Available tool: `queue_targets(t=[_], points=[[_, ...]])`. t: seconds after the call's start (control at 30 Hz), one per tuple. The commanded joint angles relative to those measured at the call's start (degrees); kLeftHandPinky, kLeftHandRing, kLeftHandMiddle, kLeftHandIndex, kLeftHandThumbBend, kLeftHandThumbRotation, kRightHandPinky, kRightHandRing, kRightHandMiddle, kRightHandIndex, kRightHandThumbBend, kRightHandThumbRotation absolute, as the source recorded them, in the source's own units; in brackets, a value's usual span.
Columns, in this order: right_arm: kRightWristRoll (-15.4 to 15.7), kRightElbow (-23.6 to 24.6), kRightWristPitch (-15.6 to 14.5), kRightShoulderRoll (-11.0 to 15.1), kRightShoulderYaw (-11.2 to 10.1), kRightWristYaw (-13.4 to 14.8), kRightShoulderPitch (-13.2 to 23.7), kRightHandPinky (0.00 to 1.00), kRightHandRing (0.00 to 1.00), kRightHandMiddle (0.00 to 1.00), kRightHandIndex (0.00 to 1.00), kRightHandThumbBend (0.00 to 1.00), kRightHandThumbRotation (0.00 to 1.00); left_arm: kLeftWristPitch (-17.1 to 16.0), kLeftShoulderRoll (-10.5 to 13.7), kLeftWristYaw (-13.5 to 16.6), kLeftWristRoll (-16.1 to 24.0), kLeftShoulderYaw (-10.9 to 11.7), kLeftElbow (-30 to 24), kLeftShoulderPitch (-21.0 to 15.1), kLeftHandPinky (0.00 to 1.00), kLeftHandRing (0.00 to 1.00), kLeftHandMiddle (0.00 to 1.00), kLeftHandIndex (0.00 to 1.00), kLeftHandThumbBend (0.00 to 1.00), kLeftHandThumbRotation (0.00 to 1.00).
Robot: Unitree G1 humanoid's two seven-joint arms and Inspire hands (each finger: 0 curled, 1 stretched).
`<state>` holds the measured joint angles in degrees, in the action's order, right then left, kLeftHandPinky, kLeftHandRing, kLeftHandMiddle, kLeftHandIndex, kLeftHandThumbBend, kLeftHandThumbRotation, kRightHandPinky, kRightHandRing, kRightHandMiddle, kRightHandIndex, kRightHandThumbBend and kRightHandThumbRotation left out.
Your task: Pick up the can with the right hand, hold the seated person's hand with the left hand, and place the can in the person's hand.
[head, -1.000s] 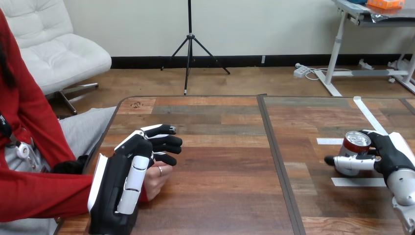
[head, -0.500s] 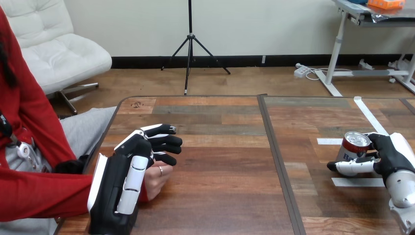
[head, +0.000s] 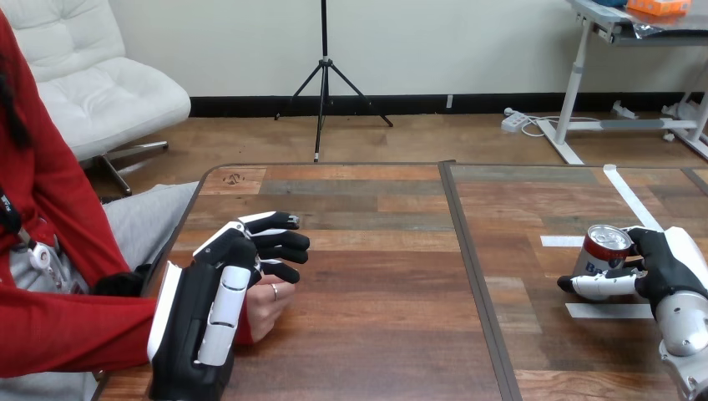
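At the right of the brown wooden tabletop (head: 376, 251), the robot's black-and-white right hand (head: 661, 266) grasps an upright silver drink can with a red band under its rim (head: 603, 249). Its fingers (head: 641, 242) wrap the can's far side and the thumb crosses the near side. The can stands on the tabletop between two short strips of white tape, one beyond it (head: 561, 241) and one nearer the robot (head: 609, 311). Well apart, near the tabletop's left edge, the robot's left hand (head: 204, 322) is held above the person's hand (head: 265, 307) (red sleeve), back turned upward. The two only overlap in view, and the left hand does not grip the person's hand.
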<state>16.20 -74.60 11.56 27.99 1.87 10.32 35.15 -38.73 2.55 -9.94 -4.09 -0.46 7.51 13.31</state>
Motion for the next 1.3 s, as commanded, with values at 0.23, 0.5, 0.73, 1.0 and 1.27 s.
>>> queue_targets(t=[0.23, 0.5, 0.73, 1.0, 1.27], points=[[0.6, -0.2, 1.2, -0.4, 0.6, 0.2, 4.4, 0.39, 0.43, 0.46, 0.45, 0.80, 0.00, -1.4, 0.5, 0.1, -0.3, 1.1, -1.0, -3.6, 0.50, 0.58, 0.59, 0.63, 0.58, 0.97], [0.7, -0.1, 2.2, -0.1, 0.7, 0.2, 4.5, 0.38, 0.43, 0.45, 0.45, 0.82, 0.00, -1.2, 0.4, -0.1, -0.3, 1.3, -0.9, -3.7, 0.50, 0.58, 0.59, 0.62, 0.58, 0.96], [0.5, 0.0, 2.9, 0.0, 0.3, 0.0, 4.6, 0.39, 0.43, 0.46, 0.45, 0.82, 0.00, -1.3, 0.4, 0.1, 0.1, 1.4, -0.9, -3.8, 0.50, 0.57, 0.58, 0.61, 0.58, 0.96], [0.5, 0.3, 3.4, 0.2, 0.3, -0.6, 5.0, 0.38, 0.43, 0.46, 0.45, 0.84, 0.00, -0.8, 0.2, 0.1, 0.1, 1.2, -1.1, -3.8, 0.49, 0.57, 0.58, 0.61, 0.59, 0.96], [0.7, 0.9, 4.8, 0.5, 0.5, -1.1, 5.2, 0.40, 0.44, 0.46, 0.45, 0.85, 0.00, -1.0, 0.2, 0.3, 0.5, 1.2, -0.8, -3.9, 0.49, 0.57, 0.58, 0.60, 0.61, 0.96]])
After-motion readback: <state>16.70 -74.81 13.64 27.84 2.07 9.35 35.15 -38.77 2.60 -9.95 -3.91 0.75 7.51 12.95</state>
